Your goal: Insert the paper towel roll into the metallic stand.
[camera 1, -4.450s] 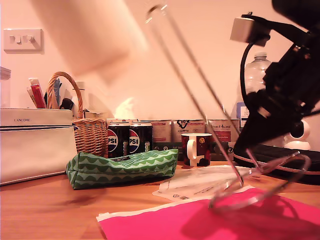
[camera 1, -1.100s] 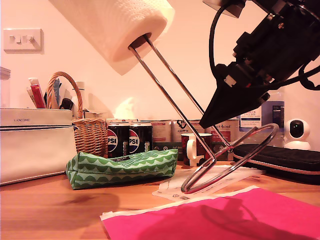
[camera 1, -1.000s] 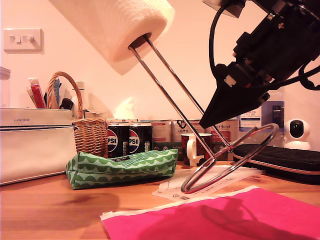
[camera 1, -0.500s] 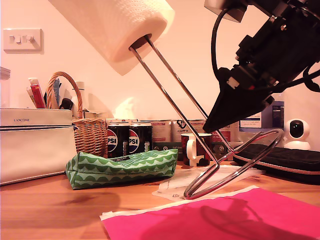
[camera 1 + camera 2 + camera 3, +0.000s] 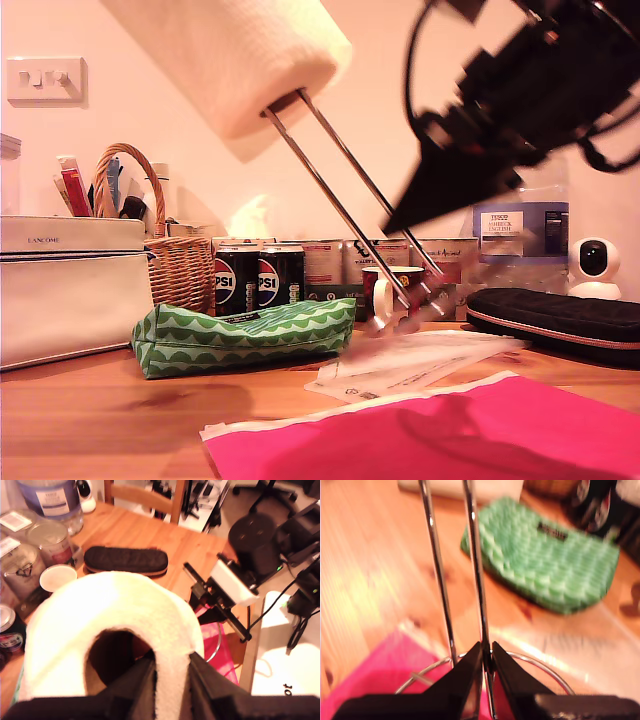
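While the metallic stand (image 5: 340,195) was held tilted in the air, its two chrome rods were seen running into the core of the paper towel roll (image 5: 235,60), which was raised high toward the exterior view's left. The end wall of the roll (image 5: 112,630) was pinched by my first gripper (image 5: 167,672), one finger set inside the cardboard core and the other outside on the paper. Below the roll, a green patterned pouch (image 5: 245,335) lay on the wooden table (image 5: 90,410), with a wicker basket (image 5: 175,260) and two cola cans (image 5: 255,275) behind it. One rod of the stand (image 5: 472,555) was clamped by my second gripper (image 5: 486,667), its fingers pressed together just above the ring base, which was blurred in the exterior view. Beneath that gripper a pink sheet (image 5: 450,435) and some clear plastic envelopes (image 5: 410,360) were spread on the table, and a mug (image 5: 385,295) stood near the stand's lower end. Beyond the gripper, toward the exterior view's right, a black case (image 5: 555,320), a water bottle (image 5: 520,225) and a small white camera (image 5: 597,265) were seen.
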